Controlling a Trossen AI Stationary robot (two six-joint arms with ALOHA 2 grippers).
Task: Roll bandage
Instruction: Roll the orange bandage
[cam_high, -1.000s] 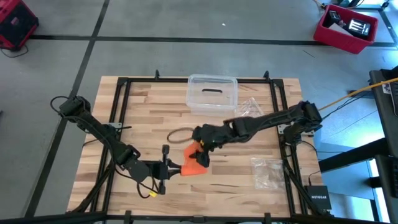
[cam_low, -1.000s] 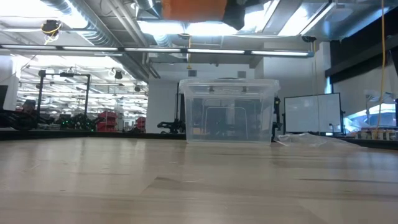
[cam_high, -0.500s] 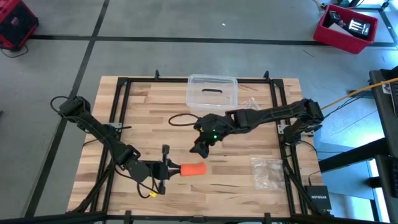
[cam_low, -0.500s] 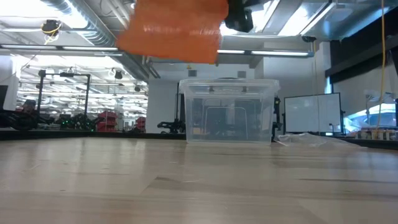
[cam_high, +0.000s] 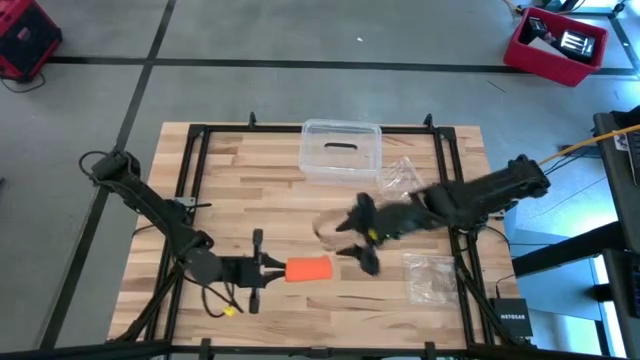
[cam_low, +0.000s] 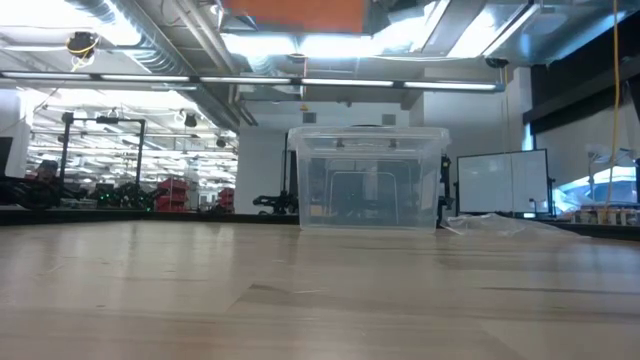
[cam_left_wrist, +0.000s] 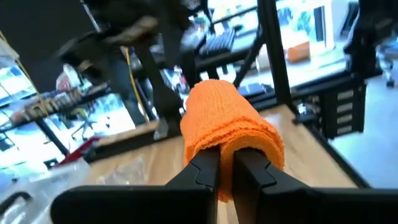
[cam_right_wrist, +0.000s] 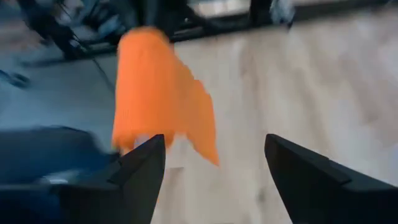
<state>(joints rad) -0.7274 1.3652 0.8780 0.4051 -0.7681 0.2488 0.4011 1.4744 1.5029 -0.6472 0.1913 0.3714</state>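
left gripper (cam_high: 272, 268) near the surface's (cam_high: 240, 180) front edge, fingers pinching the rolled orange bandage (cam_high: 309, 268); right gripper (cam_high: 358, 240) near the middle, fingers spread, empty.

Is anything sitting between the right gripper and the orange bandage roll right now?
Nothing visible. The right gripper is open, with only bare table between it and the bandage, which the left gripper holds shut. The clear box sits well behind.
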